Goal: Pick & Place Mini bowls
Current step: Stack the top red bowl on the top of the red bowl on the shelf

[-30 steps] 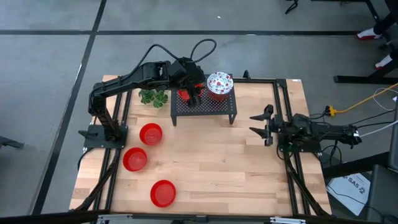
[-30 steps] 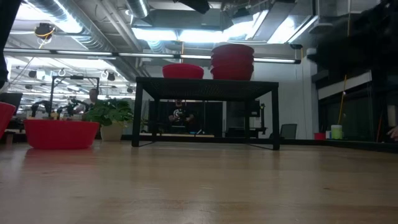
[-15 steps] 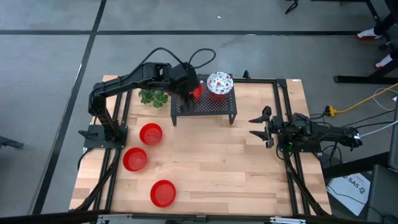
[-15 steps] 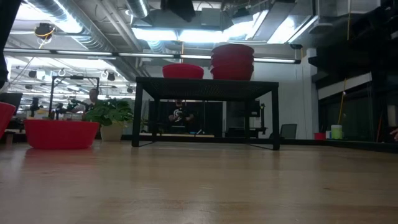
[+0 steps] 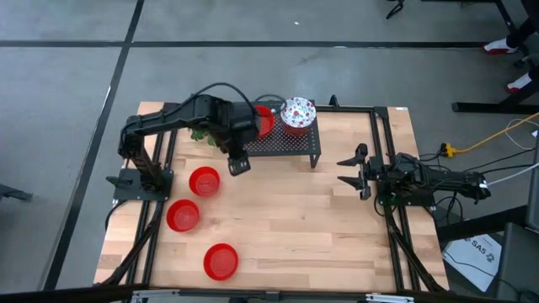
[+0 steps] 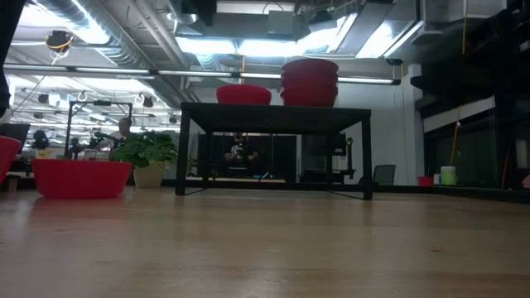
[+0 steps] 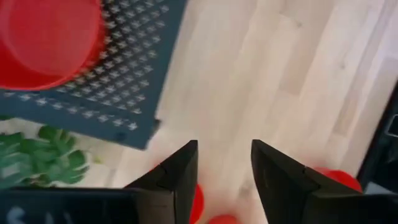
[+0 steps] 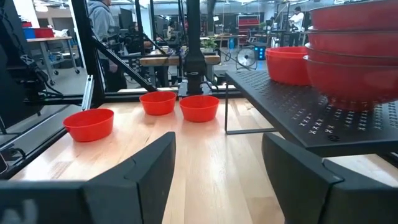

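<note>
A plain red mini bowl sits on its base on the black perforated rack, beside a stack of mini bowls topped by a white floral one. Three more red mini bowls stand on the table's left side. My left gripper hangs open, pointing down, above bare wood just off the rack's near left corner; the left wrist view shows nothing between its fingers. My right gripper waits open at the right edge, level, facing the rack.
A green leafy plant stands left of the rack, partly under my left arm. The rack's legs stand on the far half of the table. Black frame rails run along the table's sides. Bare wood fills the middle and near right.
My left gripper has drawn back from above the red bowl on the rack toward the table's near left, sinking a little and tipping from slanted to nearly straight down, with its fingers staying open. The red bowl stays on the rack.
</note>
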Available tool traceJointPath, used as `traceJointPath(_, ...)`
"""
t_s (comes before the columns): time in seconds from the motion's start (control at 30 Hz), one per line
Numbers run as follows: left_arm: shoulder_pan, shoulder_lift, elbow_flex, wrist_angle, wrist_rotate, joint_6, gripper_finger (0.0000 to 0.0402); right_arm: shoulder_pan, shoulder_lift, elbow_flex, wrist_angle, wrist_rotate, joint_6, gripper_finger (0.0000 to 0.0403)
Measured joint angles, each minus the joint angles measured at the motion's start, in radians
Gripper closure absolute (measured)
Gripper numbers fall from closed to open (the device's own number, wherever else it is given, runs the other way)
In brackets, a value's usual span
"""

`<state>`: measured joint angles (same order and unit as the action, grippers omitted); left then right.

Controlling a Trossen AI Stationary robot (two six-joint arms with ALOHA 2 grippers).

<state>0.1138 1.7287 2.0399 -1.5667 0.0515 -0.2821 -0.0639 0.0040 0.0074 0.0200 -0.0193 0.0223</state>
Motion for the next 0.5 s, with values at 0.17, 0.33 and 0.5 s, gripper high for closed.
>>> traceJointPath(0.17,-0.037,-0.022,-0.004,-0.006,0.067,-0.059,0.0258,0.0,0.0,0.0,0.0,0.0,0.0,0.0166)
traceJointPath(0.33,-0.066,-0.03,-0.005,-0.005,0.054,-0.115,0.0258,0.0,0.002,0.0,0.001,0.02,0.0,0.0166)
traceJointPath(0.5,-0.103,-0.031,-0.005,-0.005,0.026,-0.174,0.0258,0.0,0.002,0.0,0.003,0.027,-0.001,0.0166)
